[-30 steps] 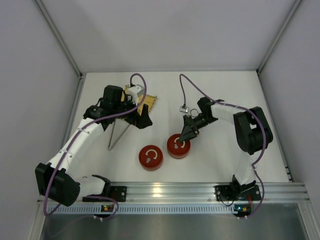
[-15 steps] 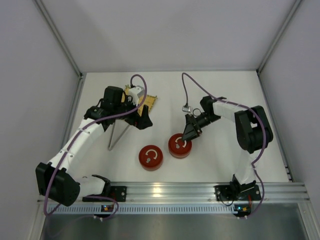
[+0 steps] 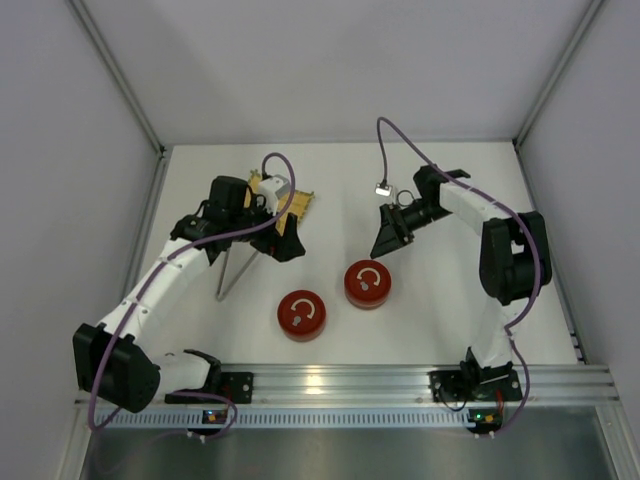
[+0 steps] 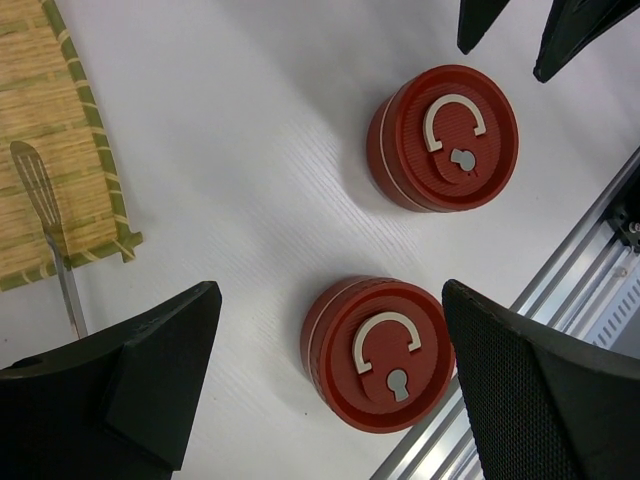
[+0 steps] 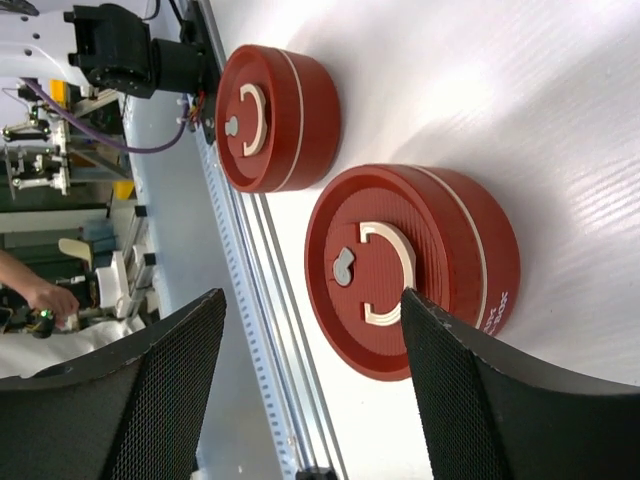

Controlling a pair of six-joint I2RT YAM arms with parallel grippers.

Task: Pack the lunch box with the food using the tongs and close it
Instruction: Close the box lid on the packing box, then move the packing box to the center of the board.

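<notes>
Along the near edge of the counter ran an aluminium rail carrying both arm bases. Just beyond it, near the middle, sat the nearer red lunch box, round, lid on, with a cream C-shaped handle on top. The farther red lunch box, of the same make and also lidded, stood a little farther back and to the right, close to the first but apart from it; the left wrist view showed bare counter between them.

To the left of the boxes lay the tongs, their joined end nearest and the two thin arms spreading away toward the far side. In the left wrist view one slotted tip rested on the yellow woven mat, while the shaft ran off the mat's near edge onto the counter.

The left tool hung over the far ends of the tongs at the near side of the mat, its jaws spread wide and released, with nothing between them. The right tool hung just beyond the farther box, clear of its lid, jaws likewise parted and gripping nothing.

The mat lay farthest back, left of centre, partly under the left wrist.
</notes>
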